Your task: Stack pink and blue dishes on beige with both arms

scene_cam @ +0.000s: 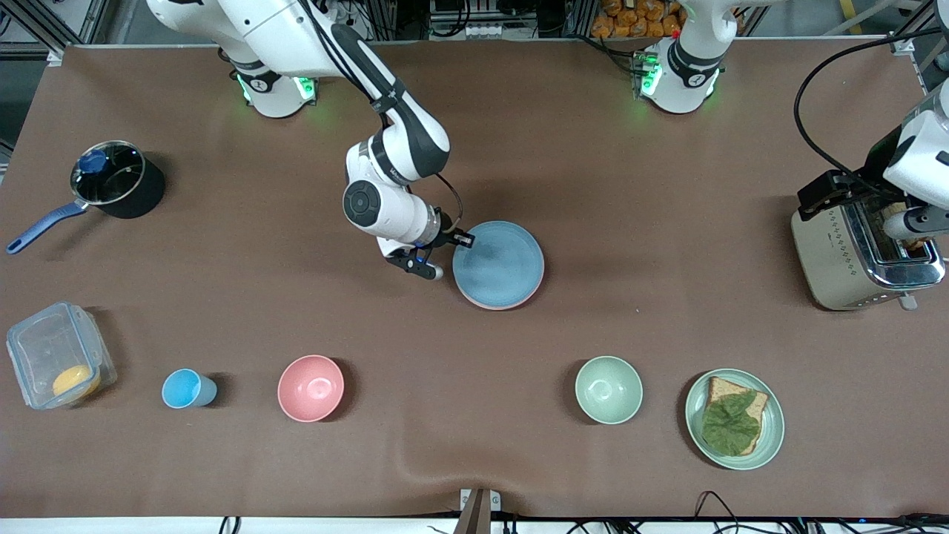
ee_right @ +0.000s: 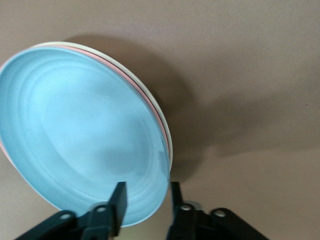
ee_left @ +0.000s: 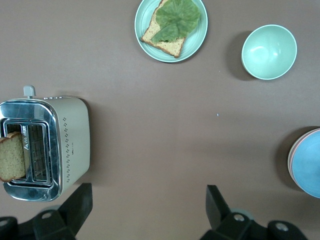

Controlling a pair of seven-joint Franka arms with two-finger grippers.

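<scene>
- The blue plate (scene_cam: 498, 261) lay on top of the pink plate (scene_cam: 489, 305), whose rim showed just beneath it, at mid-counter.
- In the right wrist view a cream edge of the beige plate (ee_right: 150, 97) showed under the pink one, all three stacked.
- The right gripper (scene_cam: 445, 256) sat at the stack's edge on the right arm's side, its fingers (ee_right: 119, 200) narrowly parted around the blue plate's rim.
- The left gripper (ee_left: 147, 212) hung over the counter (scene_cam: 667, 185) beside the toaster (scene_cam: 860, 256), fingers spread wide and holding nothing; this arm waited.
- Nearer the front camera stood a pink bowl (scene_cam: 311, 388) and a green bowl (scene_cam: 609, 389).
</scene>
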